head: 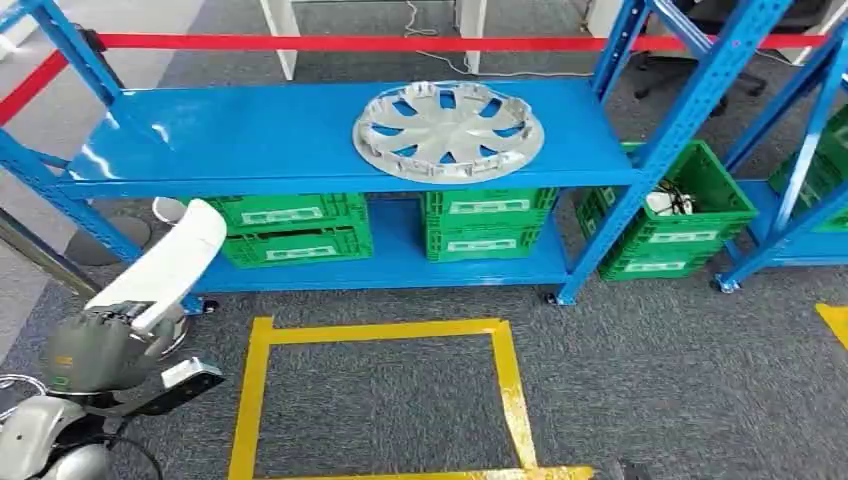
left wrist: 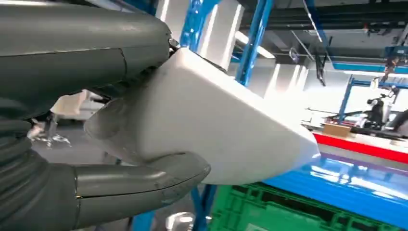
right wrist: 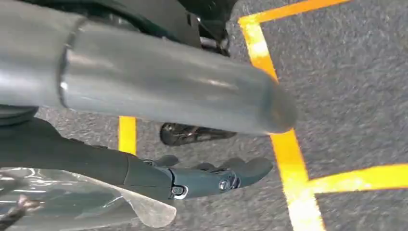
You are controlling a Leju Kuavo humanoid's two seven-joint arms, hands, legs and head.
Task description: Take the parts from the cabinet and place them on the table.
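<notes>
White plastic part (left wrist: pixel 216 120) was clamped in the left hand (head: pixel 100 345), evidently for carrying off the shelf (head: pixel 250 130); right hand (right wrist: pixel 202 175) hung down, fingers apart, holding nothing.

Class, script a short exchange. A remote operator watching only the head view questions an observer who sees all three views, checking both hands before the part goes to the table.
Operator: My view has the left hand low beside the shelf with the white part. Is the grip firm?
Observer: It looks so. The left wrist view shows the thumb wrapped under the part and the hand's grey cover pressed against its other side.
Operator: Where is the right hand?
Observer: The right hand hangs over grey carpet beside a yellow tape line, its fingers apart from the thumb with nothing between them.
</notes>
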